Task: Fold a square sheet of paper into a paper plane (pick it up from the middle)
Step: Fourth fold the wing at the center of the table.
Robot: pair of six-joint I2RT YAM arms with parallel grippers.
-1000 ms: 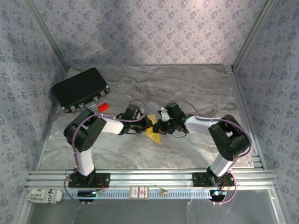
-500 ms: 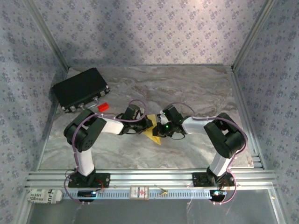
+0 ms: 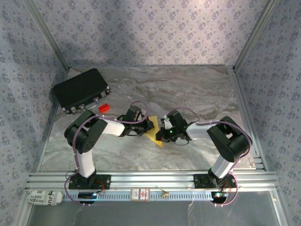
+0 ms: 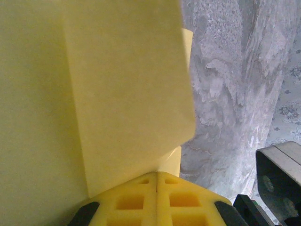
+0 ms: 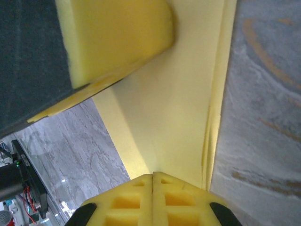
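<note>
The yellow square sheet of paper (image 3: 154, 135) lies partly folded on the marble table between the two arms, a pointed corner toward the front. In the left wrist view a folded flap (image 4: 122, 89) rises straight off the tips of my left gripper (image 4: 156, 175), whose jaws are shut. In the top view the left gripper (image 3: 150, 126) is at the sheet's left edge. My right gripper (image 3: 162, 133) meets it from the right. Its jaws (image 5: 153, 175) are shut, tips against the paper (image 5: 178, 113) beside a lengthwise crease. Whether either gripper pinches the sheet is unclear.
A black case (image 3: 81, 89) sits at the back left with a small red block (image 3: 104, 108) just in front of it. The left gripper's yellow pad (image 5: 113, 37) hangs over the paper in the right wrist view. Metal rails (image 3: 150, 179) border the table's near edge.
The right wrist has slid a little toward the front along the paper's right side. The left arm and the sheet have stayed where they were.
</note>
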